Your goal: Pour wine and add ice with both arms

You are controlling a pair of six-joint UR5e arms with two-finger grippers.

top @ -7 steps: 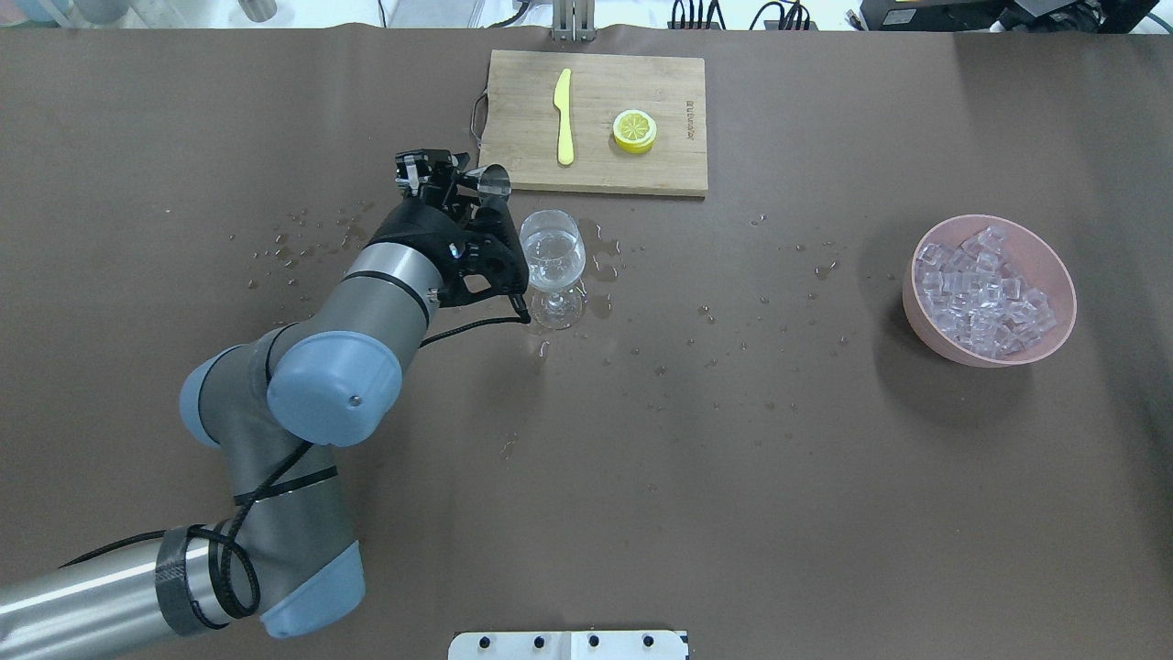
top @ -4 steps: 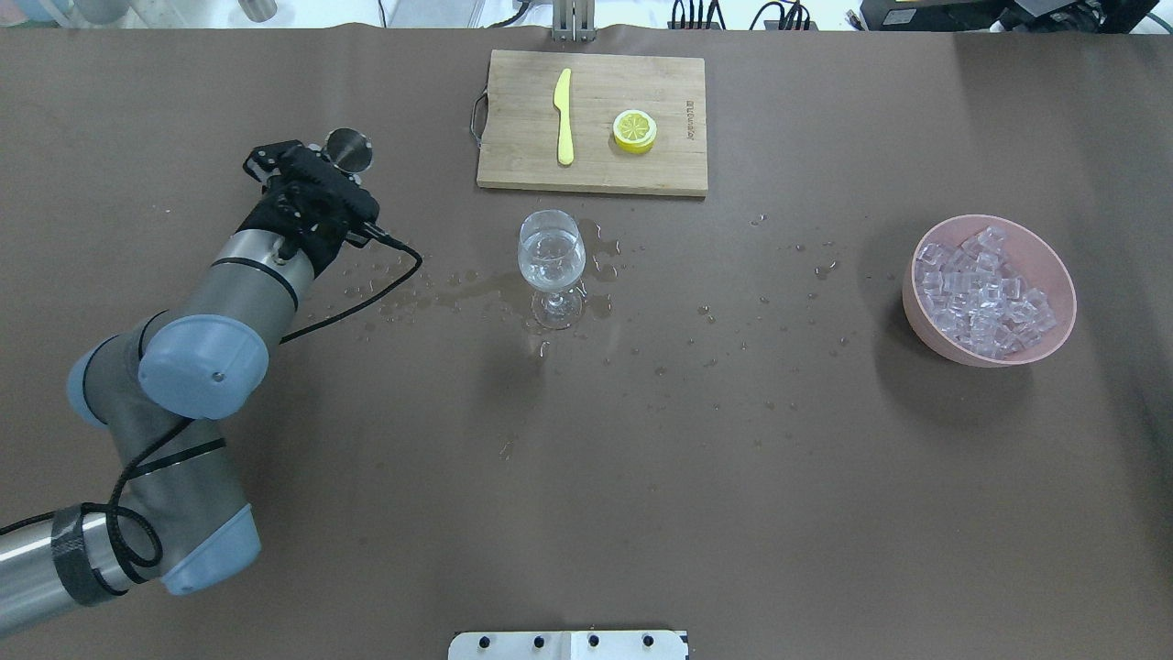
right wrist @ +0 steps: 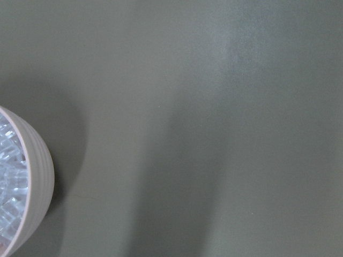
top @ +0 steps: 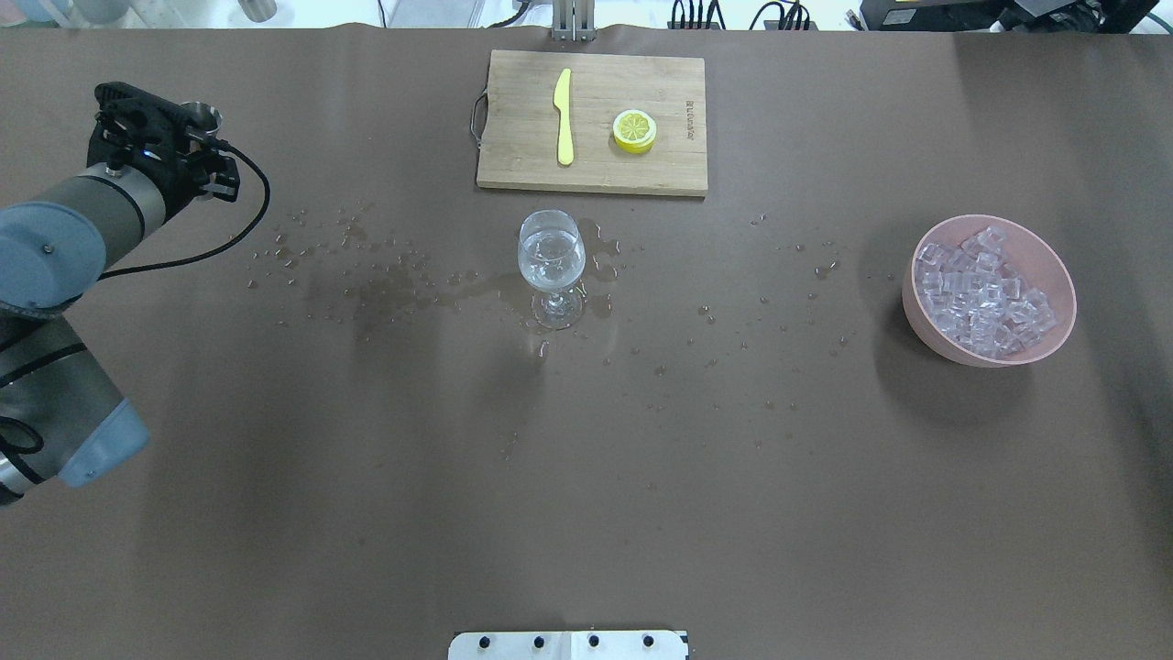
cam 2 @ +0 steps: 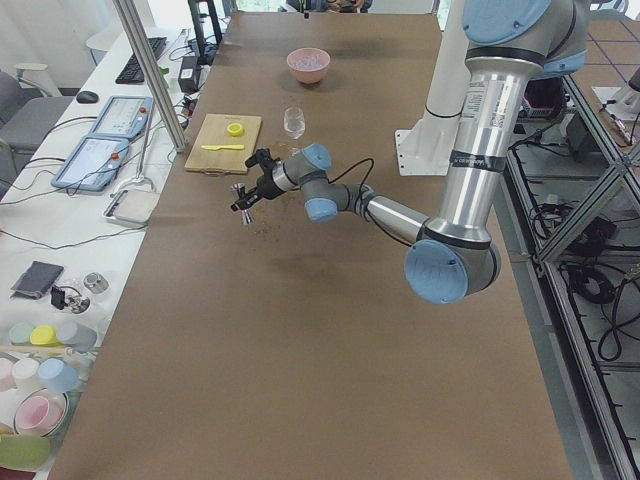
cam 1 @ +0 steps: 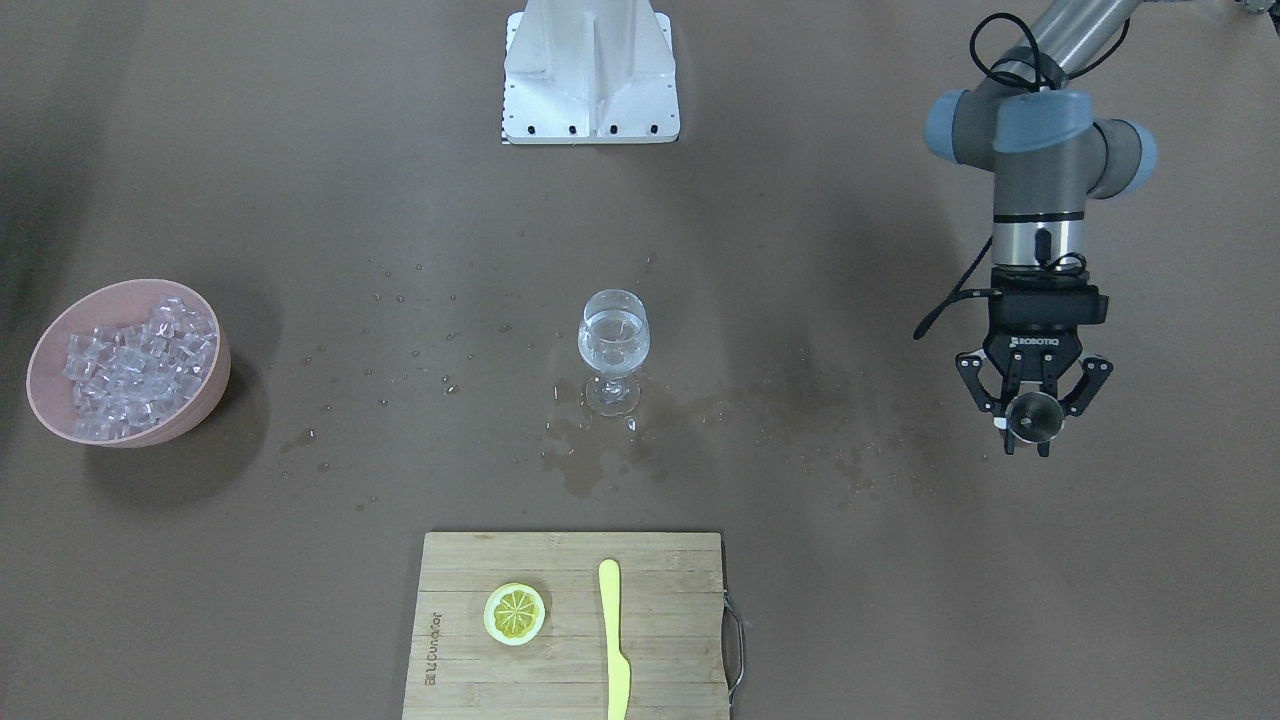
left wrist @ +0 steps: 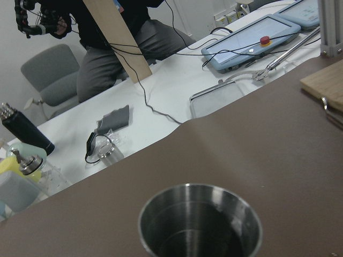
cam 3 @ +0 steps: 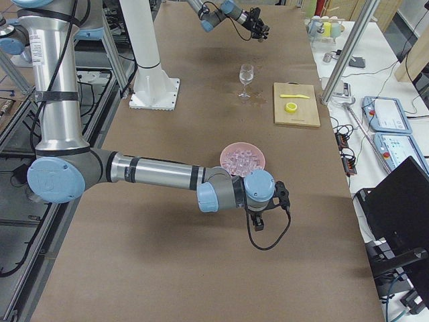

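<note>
The left fingers [cam 1: 1008, 395] are narrowed round a steel jigger [cam 1: 1033, 414], held upright over the bench [top: 641, 477] at the robot's left end; whether liquid is inside it cannot be told. The wine [top: 551, 255] sits in a stemmed glass [top: 552, 240] at mid-bench, well apart from the jigger, near a cutting board [top: 513, 137], with wet patches [top: 394, 293] round its foot. The ice [top: 982, 291] is heaped in a pink bowl [top: 916, 312]; the right arm [cam 3: 167, 176] reaches just beside that bowl, and whether its fingers are wide or narrow I cannot tell.

bowl [top: 919, 325] pink | ice [top: 985, 293] whitish-clear | knife [top: 564, 115] yellow | lemon [top: 634, 130] yellow | jigger [cam 1: 1035, 414] silver
</note>
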